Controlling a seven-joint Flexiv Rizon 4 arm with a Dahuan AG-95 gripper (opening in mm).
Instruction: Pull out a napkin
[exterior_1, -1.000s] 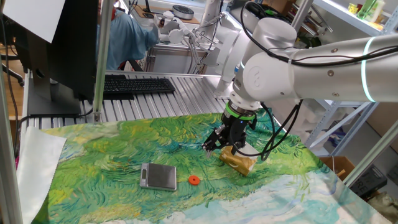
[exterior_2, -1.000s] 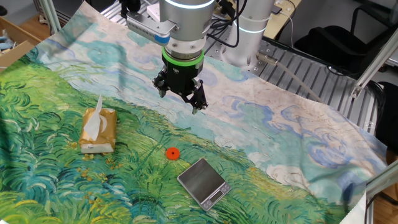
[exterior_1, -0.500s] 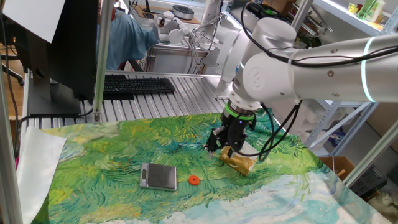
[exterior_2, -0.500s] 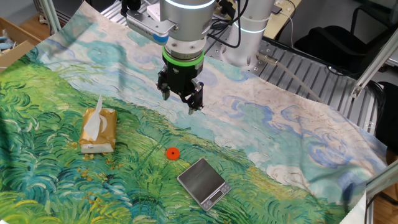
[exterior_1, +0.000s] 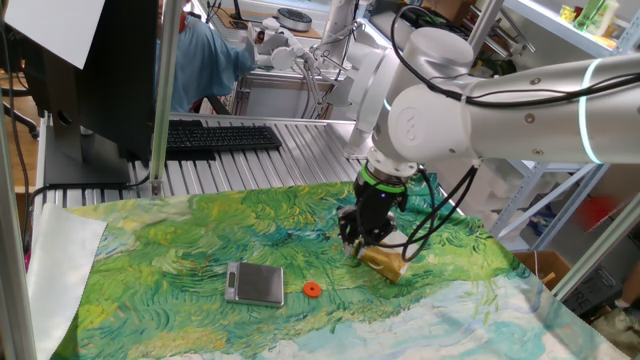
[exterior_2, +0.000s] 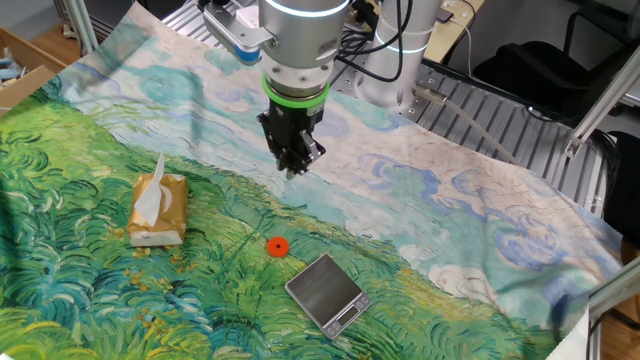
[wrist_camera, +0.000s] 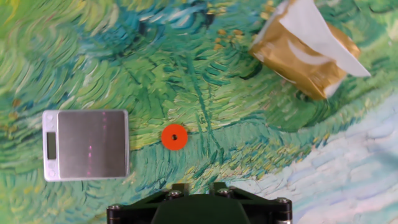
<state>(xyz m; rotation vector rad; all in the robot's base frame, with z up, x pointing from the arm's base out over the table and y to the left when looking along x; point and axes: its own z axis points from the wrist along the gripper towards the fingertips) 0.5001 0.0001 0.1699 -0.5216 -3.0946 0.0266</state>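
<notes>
The napkin (exterior_2: 153, 190) is a thin white sheet that sticks up out of the top of a golden-brown packet (exterior_2: 160, 210) and ends in a raised, pointed corner. The packet lies flat on the painted green cloth (exterior_2: 90, 290) that covers the table, toward one of its side edges. In the hand view the napkin (wrist_camera: 318, 34) shows in the upper right corner, draped across the packet (wrist_camera: 298, 56).

The gripper (exterior_2: 293, 160) hangs above the cloth nearer the table's far edge, well apart from the napkin and touching nothing. Its fingers appear drawn close together with nothing between them, though in the first fixed view the gripper (exterior_1: 357, 238) is too dark and small to be sure.

Between packet and gripper, toward the near edge, a small orange disc (exterior_2: 277, 246) lies on the cloth, with a silver pocket scale (exterior_2: 328, 293) just beyond it.
</notes>
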